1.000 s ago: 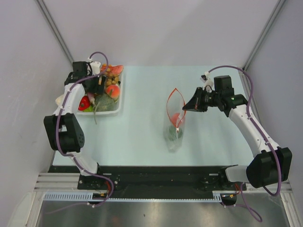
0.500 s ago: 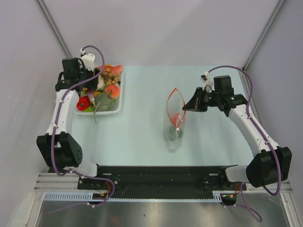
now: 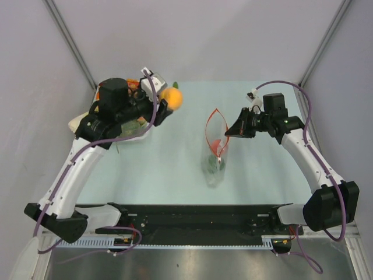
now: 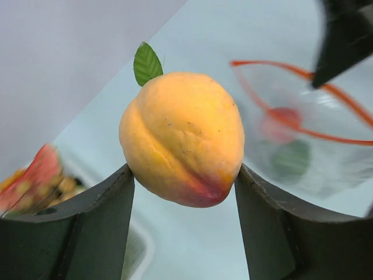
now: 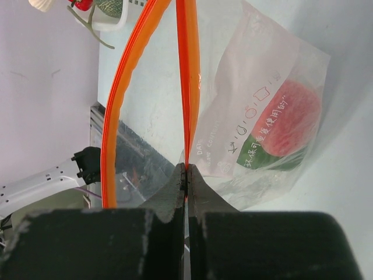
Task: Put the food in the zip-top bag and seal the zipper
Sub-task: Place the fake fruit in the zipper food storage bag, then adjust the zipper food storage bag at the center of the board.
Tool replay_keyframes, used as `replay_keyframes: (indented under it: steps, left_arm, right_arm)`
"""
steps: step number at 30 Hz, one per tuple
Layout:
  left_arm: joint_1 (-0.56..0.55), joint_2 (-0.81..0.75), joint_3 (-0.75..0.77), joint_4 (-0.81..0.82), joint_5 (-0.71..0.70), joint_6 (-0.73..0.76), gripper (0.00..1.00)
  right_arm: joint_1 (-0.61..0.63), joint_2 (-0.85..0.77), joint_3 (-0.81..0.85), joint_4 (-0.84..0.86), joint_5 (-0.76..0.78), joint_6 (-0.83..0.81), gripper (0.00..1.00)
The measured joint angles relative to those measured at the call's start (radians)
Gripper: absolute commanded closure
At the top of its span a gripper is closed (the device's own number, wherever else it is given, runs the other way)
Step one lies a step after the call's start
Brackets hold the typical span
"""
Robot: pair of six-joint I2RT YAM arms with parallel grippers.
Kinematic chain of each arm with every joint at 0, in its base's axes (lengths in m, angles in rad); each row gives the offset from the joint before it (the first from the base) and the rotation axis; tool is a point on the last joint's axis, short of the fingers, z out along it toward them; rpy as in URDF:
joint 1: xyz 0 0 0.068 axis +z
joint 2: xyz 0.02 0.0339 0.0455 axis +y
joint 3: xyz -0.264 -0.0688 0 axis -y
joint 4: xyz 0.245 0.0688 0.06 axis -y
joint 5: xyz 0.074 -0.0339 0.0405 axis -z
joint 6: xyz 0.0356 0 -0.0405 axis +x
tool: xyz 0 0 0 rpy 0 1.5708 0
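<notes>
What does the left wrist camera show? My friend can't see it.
The left gripper pinches a yellow-orange toy peach with a green leaf between its dark fingers. Behind it, blurry, is the open clear bag with its red-orange zipper.

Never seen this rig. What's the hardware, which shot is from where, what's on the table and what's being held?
Two robot arms, left and right, are bolted at the near edge of a pale blue-green table, each ending in a two-finger gripper. The wide picture is from a fixed camera above and behind them; the other two are from a camera on each wrist. The left gripper is shut on an orange-yellow toy peach with a green leaf, held in the air. The right gripper pinches the thin red-orange zipper strip of a clear crinkly plastic bag, whose mouth gapes open. A white rectangular tray of more toy food sits far left, partly under the left arm.
</notes>
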Motion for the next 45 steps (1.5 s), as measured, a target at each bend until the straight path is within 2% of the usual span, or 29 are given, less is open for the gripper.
replay_keyframes:
  steps: [4,8,11,16,19,20,23,31,40,43,45]
  left_arm:
    - [-0.185,0.009,0.03,-0.002,0.031,-0.048,0.47]
    - [-0.324,0.102,0.031,-0.003,0.043,-0.083,0.48]
    - [-0.379,0.19,0.031,-0.005,0.043,-0.096,0.49]
    - [-0.402,0.259,0.016,-0.018,0.038,-0.109,0.45]
    - [-0.403,0.261,-0.017,-0.039,0.036,-0.108,0.32]
    - [-0.403,0.261,-0.025,-0.056,0.038,-0.108,0.19]
    - [-0.403,0.261,-0.035,-0.109,0.056,-0.092,0.01]
    - [-0.404,0.156,-0.071,-0.144,0.116,-0.029,0.0]
    - [-0.406,-0.053,-0.253,-0.063,0.196,0.23,0.03]
    - [-0.419,-0.05,-0.296,-0.029,0.199,0.315,0.08]
    - [-0.444,-0.032,-0.312,-0.018,0.195,0.375,0.19]
  right_arm:
    - [0.01,0.0,0.0,0.0,0.002,-0.011,1.0]
    - [0.038,0.0,0.0,-0.003,0.003,-0.033,1.0]
    - [0.061,-0.004,0.002,-0.01,0.004,-0.052,1.0]
    - [0.076,-0.022,0.003,-0.023,0.005,-0.08,1.0]
    - [0.076,-0.031,0.004,-0.024,0.007,-0.088,1.0]
    - [0.076,-0.032,0.005,-0.026,0.007,-0.09,1.0]
    - [0.076,-0.034,0.007,-0.027,0.007,-0.097,1.0]
    - [0.1,-0.051,0.013,-0.03,0.007,-0.122,1.0]
    - [0.151,-0.084,0.02,-0.032,0.011,-0.164,1.0]
    - [0.158,-0.084,0.02,-0.033,0.013,-0.172,1.0]
    - [0.16,-0.084,0.02,-0.034,0.014,-0.175,1.0]
